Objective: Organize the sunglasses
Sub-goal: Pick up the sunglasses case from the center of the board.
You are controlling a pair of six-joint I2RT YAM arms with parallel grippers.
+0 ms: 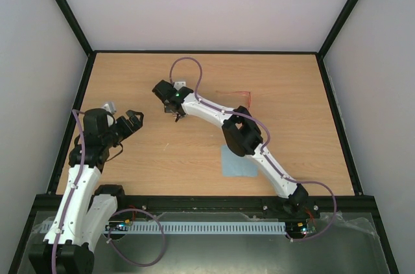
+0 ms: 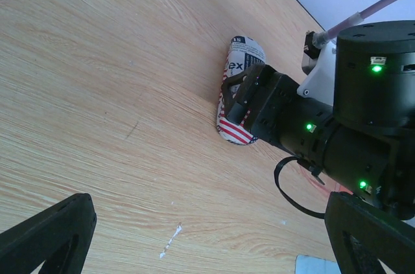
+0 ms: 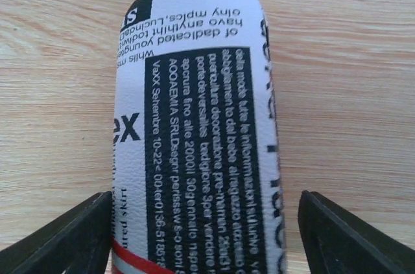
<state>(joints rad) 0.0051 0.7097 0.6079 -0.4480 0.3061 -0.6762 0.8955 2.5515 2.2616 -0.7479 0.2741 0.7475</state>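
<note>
Sunglasses (image 1: 237, 94) lie on the desk (image 1: 292, 144) well apart from both sets of fingers, off to the right of the right fingers (image 3: 71, 238) and toward the far side, with nothing touching them. From overhead they show only as thin red wire; which way the lenses face is too small to tell.

The right fingers stand wide, straddling the middle of the printed case (image 3: 194, 125), one on either side. A gap shows on one side, so I judge the case is not yet gripped. The left fingers (image 2: 52, 235) are spread fully and hold nothing, hovering above bare desk with the case ahead of them. A light blue cloth (image 1: 238, 160) lies nearer the arm bases, behind the right fingers.

The pair should handle as very light and springy, and easy to bend. The slim arms will flex and slip away under a pinch, and the lenses would probably scratch or smear. The bridge, or the frame corner by a hinge, looks the soundest hold, taken gently. Being so flat on the desk, the wire may skate away as fingers meet it.
</note>
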